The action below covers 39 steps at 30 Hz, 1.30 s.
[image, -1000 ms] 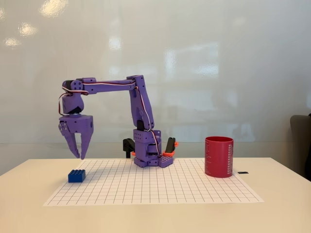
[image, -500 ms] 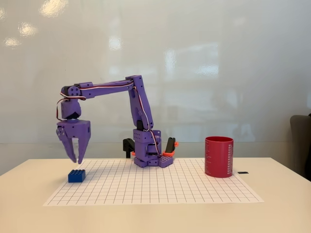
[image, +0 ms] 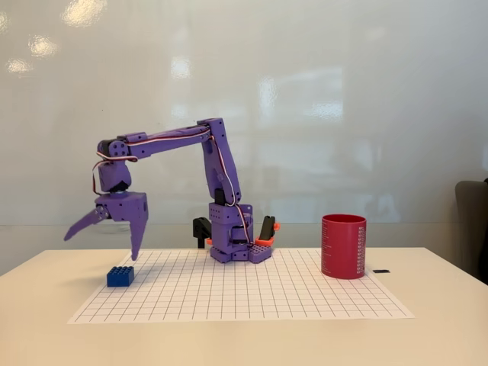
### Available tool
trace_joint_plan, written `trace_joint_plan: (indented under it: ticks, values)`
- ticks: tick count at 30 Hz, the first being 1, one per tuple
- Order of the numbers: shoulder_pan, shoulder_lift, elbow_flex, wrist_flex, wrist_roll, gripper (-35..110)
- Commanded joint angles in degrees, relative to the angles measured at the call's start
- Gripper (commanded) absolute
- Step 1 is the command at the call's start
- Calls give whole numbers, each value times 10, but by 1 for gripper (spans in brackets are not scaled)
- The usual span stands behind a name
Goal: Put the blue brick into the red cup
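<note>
The blue brick (image: pixel 120 276) lies on the left side of the white grid mat (image: pixel 244 293), studs up. My purple gripper (image: pixel 102 245) hangs just above it, wide open, one finger splayed out to the left and the other pointing down a little right of the brick. Nothing is between the fingers. The red cup (image: pixel 344 245) stands upright on the right side of the mat, far from the gripper.
The arm's purple base (image: pixel 238 242) sits at the back centre of the mat. A small dark object (image: pixel 381 271) lies on the table just right of the cup. A dark chair (image: pixel 474 225) shows at the right edge.
The gripper has come down a little toward the brick and its jaws have spread much wider, the left finger swinging outward. Brick and cup have not moved.
</note>
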Motion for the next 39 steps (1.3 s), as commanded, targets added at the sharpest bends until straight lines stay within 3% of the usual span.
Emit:
trace_joint_plan:
  ticks: [1, 15, 17, 19, 39]
  values:
    - [-19, 6, 23, -13, 1, 59]
    - [18, -63, 31, -65, 17, 57]
    - [17, -64, 31, -66, 17, 42]
    - [16, -64, 30, -75, 12, 0]
    - [23, -35, -52, -83, 4, -1]
